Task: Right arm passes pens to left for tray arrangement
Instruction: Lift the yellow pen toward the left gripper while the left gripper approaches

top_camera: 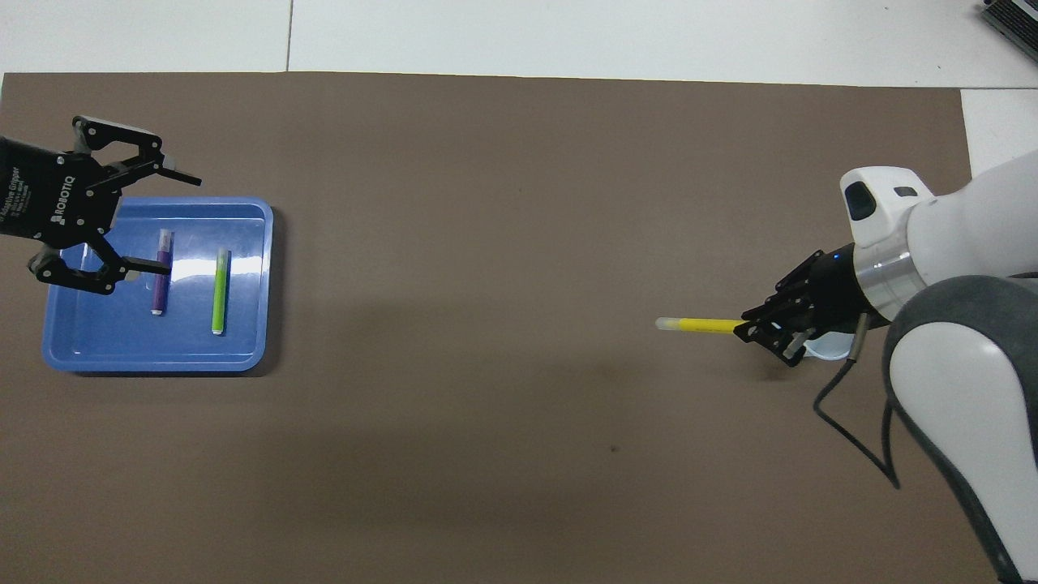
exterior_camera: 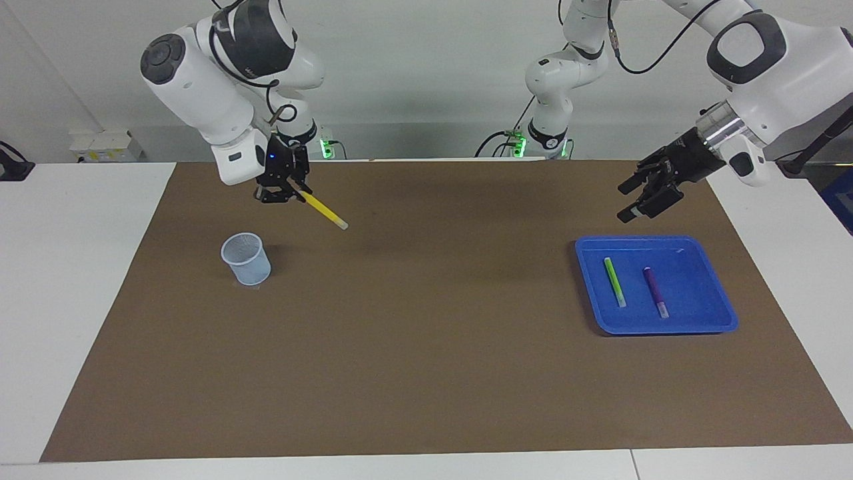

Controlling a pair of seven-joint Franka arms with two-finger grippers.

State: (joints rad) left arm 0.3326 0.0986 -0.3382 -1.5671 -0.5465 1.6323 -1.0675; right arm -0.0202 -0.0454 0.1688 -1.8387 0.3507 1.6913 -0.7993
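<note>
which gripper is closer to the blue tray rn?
Left. The left gripper, open and empty, hangs over the blue tray. The right gripper, shut on the yellow pen, is up at the right arm's end, near the mesh cup.

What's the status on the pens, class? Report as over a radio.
Right gripper shut on yellow pen, raised beside cup. Left gripper open over tray. Green pen, purple pen in tray. Path clear.

white jointed arms [exterior_camera: 200, 87], black cables, black grippers
</note>
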